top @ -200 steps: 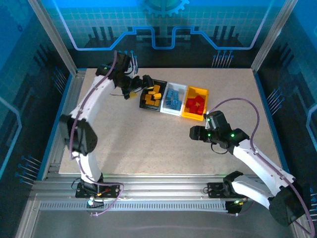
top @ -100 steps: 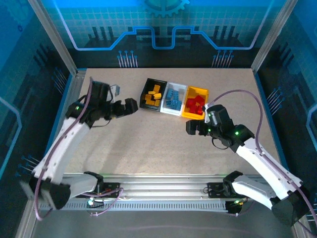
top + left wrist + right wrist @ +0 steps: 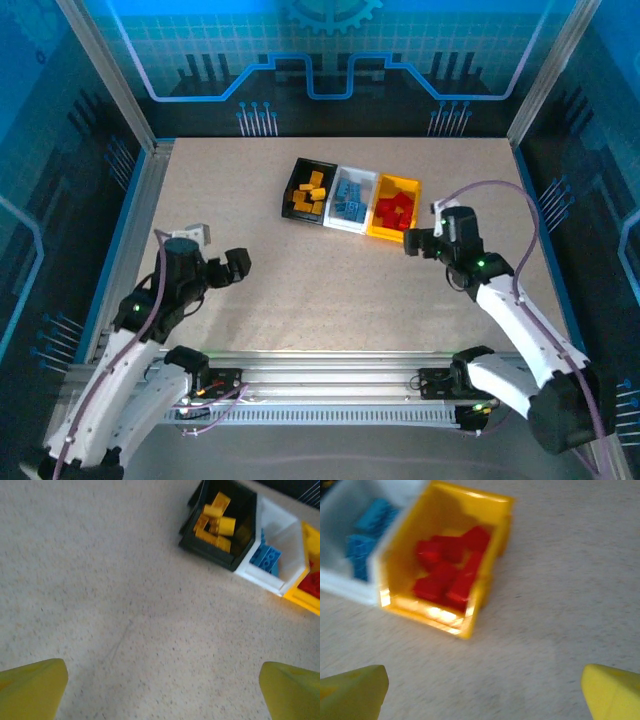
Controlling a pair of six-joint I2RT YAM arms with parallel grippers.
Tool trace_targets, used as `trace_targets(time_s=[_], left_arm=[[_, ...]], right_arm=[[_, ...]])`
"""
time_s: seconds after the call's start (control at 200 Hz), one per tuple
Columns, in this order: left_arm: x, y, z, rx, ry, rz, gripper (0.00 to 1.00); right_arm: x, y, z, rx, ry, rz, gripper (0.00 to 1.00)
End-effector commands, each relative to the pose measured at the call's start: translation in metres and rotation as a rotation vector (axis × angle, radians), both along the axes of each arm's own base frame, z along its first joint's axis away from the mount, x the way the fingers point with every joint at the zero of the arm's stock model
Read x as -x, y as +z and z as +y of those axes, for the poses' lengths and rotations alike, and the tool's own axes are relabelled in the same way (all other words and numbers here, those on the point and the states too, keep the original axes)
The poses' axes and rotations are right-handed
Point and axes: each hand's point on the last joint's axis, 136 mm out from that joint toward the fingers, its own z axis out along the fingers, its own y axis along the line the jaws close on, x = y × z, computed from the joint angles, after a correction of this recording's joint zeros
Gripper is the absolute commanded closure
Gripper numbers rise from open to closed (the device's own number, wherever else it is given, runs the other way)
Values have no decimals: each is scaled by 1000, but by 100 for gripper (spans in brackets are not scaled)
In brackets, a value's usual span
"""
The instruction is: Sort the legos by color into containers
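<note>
Three joined containers stand at the back centre. The black bin [image 3: 289, 196] holds yellow-orange legos [image 3: 310, 192], the white bin [image 3: 344, 225] holds blue legos [image 3: 350, 205], and the yellow bin [image 3: 386, 236] holds red legos [image 3: 396, 208]. My left gripper [image 3: 240, 263] hovers open over bare table near the front left, far from the bins. In the left wrist view the left gripper [image 3: 162, 692] has nothing between its yellow fingertips [image 3: 32, 690]. My right gripper [image 3: 415, 243] is open and empty just off the yellow bin's near right corner. The right wrist view, blurred, shows the red legos [image 3: 450, 567] in that yellow bin [image 3: 435, 617].
The speckled tabletop [image 3: 330, 290] stretches bare between the two arms. Metal frame rails [image 3: 140, 210] border the table on the left and front. The left wrist view takes in the black bin [image 3: 200, 550], the white bin [image 3: 282, 535] and an edge of the yellow bin [image 3: 300, 599].
My left arm has swung back from the black bin to the front left of the table. My right gripper has shifted right and back, close to the yellow bin's corner.
</note>
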Motion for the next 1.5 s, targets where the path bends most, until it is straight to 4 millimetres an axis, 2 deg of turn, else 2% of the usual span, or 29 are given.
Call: trace_targets(time_s=[0.0, 0.12, 0.2, 0.325, 0.42, 0.5, 0.6, 0.695, 0.785, 0.84, 0.86, 0.915, 0.99, 1.111, 1.496], left_arm=[[-14, 17, 11, -104, 10, -168, 1], [-16, 10, 38, -195, 145, -153, 1], [-26, 6, 43, -265, 149, -162, 1], [-49, 0, 59, -346, 224, -171, 1], [-69, -13, 78, -354, 302, -191, 1], [-87, -26, 86, -325, 327, -226, 1], [-111, -47, 86, -348, 297, -233, 1], [-128, -66, 82, -376, 251, -208, 1], [-142, -77, 81, -368, 247, -218, 1], [-150, -82, 78, -355, 232, -227, 1], [-154, -84, 75, -348, 219, -235, 1], [-162, -89, 68, -362, 167, -233, 1], [-171, -90, 64, -378, 125, -239, 1], [-173, -103, 68, -338, 117, -236, 1], [-172, -101, 68, -326, 117, -254, 1]], right_arm=[[-31, 3, -12, 8, 40, -143, 0], [-49, -21, -18, 51, 74, -148, 0], [-60, -37, -18, 63, 103, -154, 0], [-73, -44, -13, 66, 149, -214, 0], [-71, -49, -10, 50, 156, -237, 0], [-68, -43, -6, 42, 153, -299, 0], [-63, -45, 2, 66, 176, -317, 0], [-62, -45, 1, 70, 170, -349, 0], [-62, -53, 1, 72, 177, -366, 0], [-63, -64, 1, 73, 173, -367, 0], [-66, -61, -1, 78, 163, -386, 0], [-72, -67, -6, 65, 132, -304, 0], [-76, -68, -10, 33, 135, -284, 0], [-77, -68, -10, 34, 134, -287, 0], [-76, -68, -9, 41, 132, -291, 0]])
